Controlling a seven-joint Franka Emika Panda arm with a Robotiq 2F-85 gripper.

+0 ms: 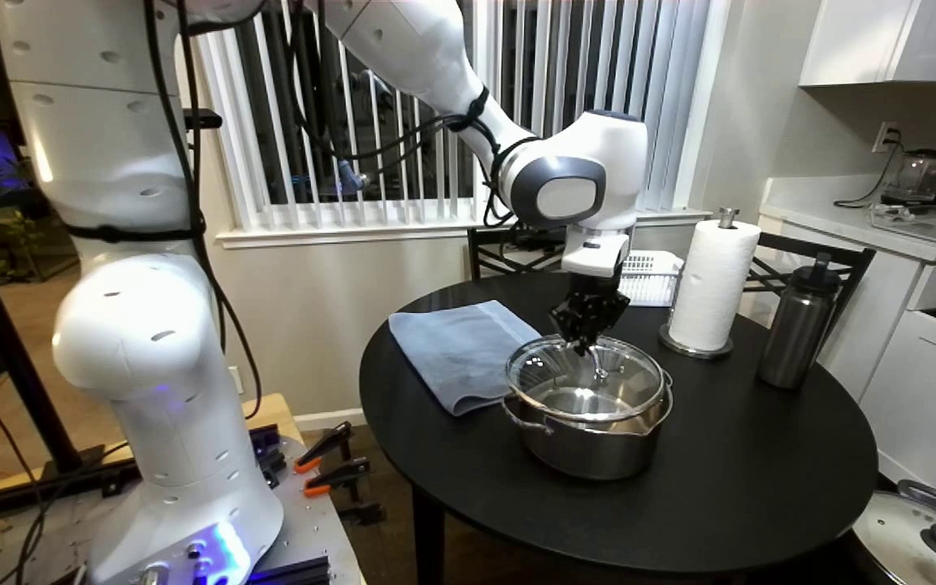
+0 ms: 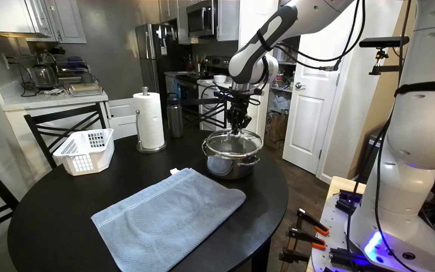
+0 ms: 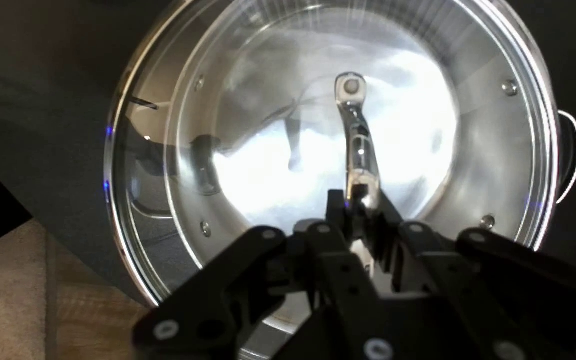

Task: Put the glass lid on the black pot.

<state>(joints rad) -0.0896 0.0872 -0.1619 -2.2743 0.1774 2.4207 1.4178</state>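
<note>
Wrist view: lid handle [image 3: 360, 142] runs approx. top-btm.

In an exterior view, the line of sight ran slightly down across the round table [image 1: 728, 487] to the far window [image 1: 549, 89], the robot base [image 1: 184, 479] near at left. In an exterior view facing the far refrigerator [image 2: 151, 56], the base stood near at right and the grey-blue cloth [image 2: 168, 219] lay close in front. Both exterior views shared the table, base and silver pot [image 1: 590, 451]. The wrist view looked steeply down from close above the glass lid [image 3: 355, 125], past the gripper [image 3: 361, 205], sharing lid and pot with both.
</note>
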